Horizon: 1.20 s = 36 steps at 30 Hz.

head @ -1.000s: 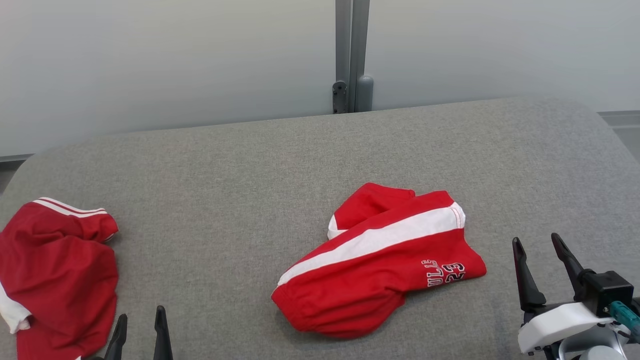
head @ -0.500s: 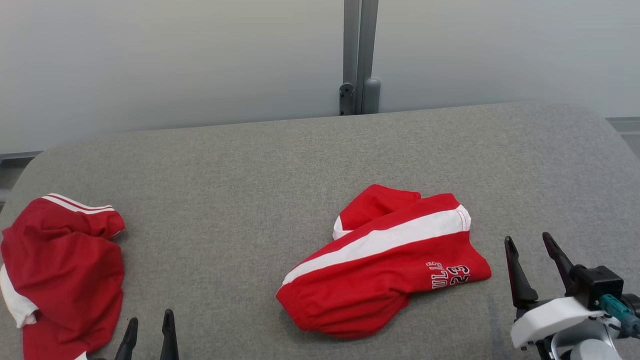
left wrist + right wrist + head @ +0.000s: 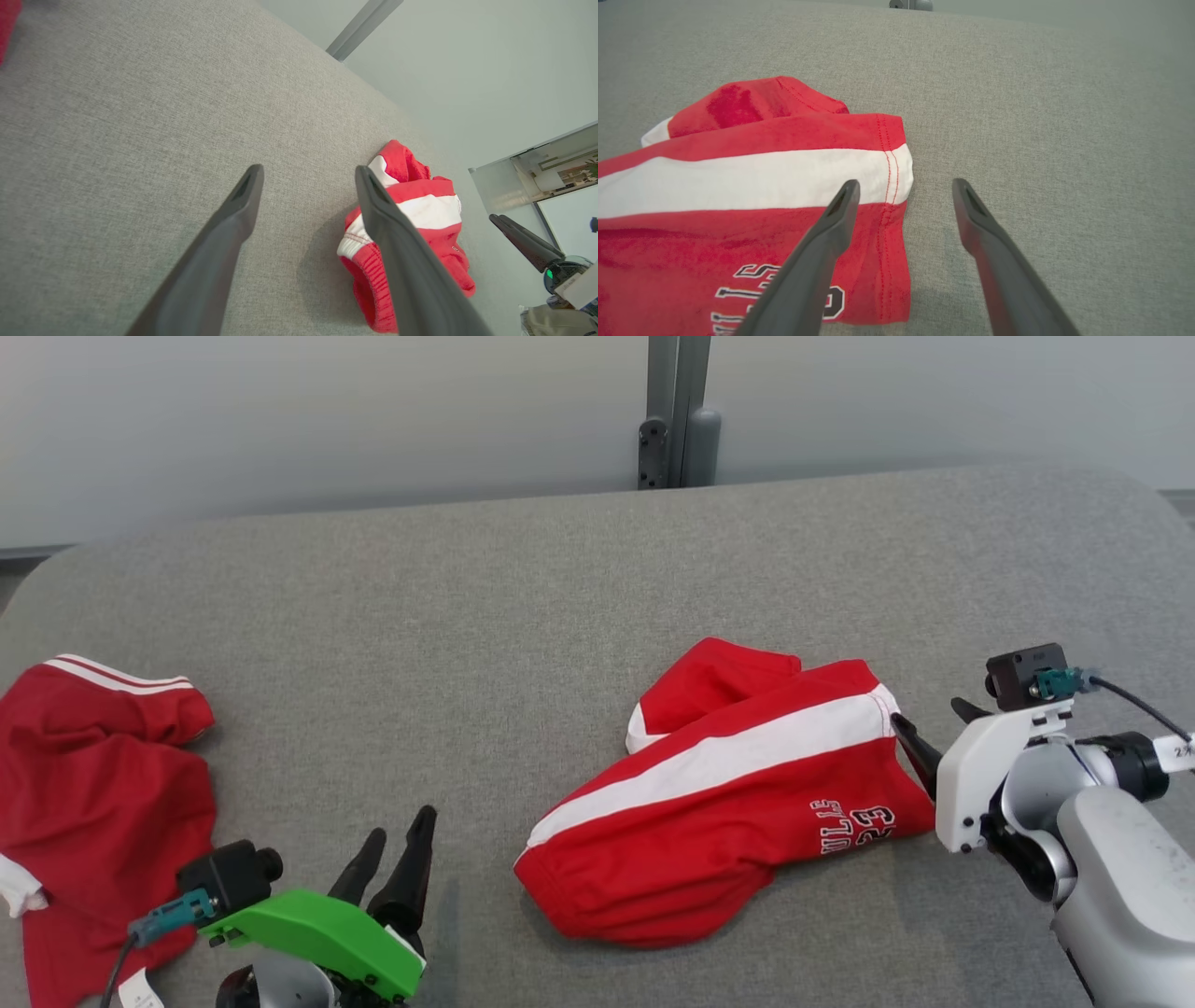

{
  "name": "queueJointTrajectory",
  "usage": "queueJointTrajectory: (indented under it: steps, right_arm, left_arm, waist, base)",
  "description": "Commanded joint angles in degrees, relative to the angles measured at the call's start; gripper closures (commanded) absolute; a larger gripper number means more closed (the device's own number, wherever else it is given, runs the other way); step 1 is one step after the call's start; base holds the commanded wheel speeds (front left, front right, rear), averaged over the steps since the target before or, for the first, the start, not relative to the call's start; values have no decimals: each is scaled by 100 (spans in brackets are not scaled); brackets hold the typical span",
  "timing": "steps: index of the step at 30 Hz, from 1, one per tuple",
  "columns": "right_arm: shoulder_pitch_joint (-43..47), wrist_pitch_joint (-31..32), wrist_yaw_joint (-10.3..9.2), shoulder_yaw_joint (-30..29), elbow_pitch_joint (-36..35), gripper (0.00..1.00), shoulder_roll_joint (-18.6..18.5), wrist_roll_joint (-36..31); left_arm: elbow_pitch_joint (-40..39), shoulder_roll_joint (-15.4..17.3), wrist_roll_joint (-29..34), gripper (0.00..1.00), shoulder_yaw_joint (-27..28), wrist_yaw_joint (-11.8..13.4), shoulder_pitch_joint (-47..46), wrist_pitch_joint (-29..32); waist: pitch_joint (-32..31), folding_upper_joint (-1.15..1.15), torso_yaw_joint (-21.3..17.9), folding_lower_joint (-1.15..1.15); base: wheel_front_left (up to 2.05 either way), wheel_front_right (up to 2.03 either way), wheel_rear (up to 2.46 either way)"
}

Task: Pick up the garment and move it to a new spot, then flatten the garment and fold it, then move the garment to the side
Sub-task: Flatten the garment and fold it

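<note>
Grey fabric padding [image 3: 467,616] fills the scene before you, with a pale wall [image 3: 280,411] and a grey post [image 3: 677,411] behind it. The garment [image 3: 728,803], a pair of red shorts with a broad white stripe, lies on it right of centre. Near its right-hand hem you can read the white-outlined number 23 beside letters that look like "ULL" plus one more, tilted and partly lost in a fold; the small white tag [image 3: 1181,747] on the right arm's cable is too small to read.

Against a second ago the head camera has shifted, so discount the drift of the whole scene; the garment itself lies as it did. The left gripper [image 3: 401,823] has risen further into view with its green mount. The right gripper [image 3: 926,711] has swung from pointing up the view to pointing at the hem.

The long axis runs diagonally, along the stripe; the gathered waistband points near and left, the leg hem far and right. Both grippers stand with fingers apart and hold nothing. In the right wrist view one finger [image 3: 831,233] overlaps the hem, but you cannot tell contact. A second red garment [image 3: 93,784] lies crumpled at your far left.
</note>
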<state>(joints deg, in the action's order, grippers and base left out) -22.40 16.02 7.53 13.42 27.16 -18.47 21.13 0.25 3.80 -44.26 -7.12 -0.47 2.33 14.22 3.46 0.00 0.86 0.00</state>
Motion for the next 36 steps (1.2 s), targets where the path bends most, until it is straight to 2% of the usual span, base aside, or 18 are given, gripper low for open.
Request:
queueJointTrajectory:
  steps: [1,7,13,19,26,36]
  right_arm:
    - [-161,169,-7,76,32,0,-74,188]
    - [-522,477,-7,383,108,0,-356,639]
    - [-706,543,-7,627,219,0,-505,983]
    - [-757,485,-7,843,286,0,-592,1218]
    - [-837,377,-7,1086,335,0,-651,1343]
    - [-954,264,-7,1314,376,0,-733,1469]
  left_arm:
    - [-148,-12,-209,0,-48,139,-99,244]
    - [-866,-48,-692,0,-310,712,-246,1099]
    - [-1424,-63,-987,0,-633,1116,-233,1795]
    - [-1644,-46,-1121,0,-823,1318,-48,2159]
    - [-1335,-13,-1256,0,-664,1517,-33,2278]
    - [-1113,-75,-1971,0,-610,1739,-345,2216]
  waist:
    - [405,0,146,0]
    - [727,0,281,0]
    - [827,0,335,0]
    - [799,0,301,0]
    - [787,0,182,0]
    - [928,0,61,0]
  base:
    - [0,0,0]
    - [0,0,0]
    - [0,0,0]
    - [0,0,0]
    - [0,0,0]
    - [0,0,0]
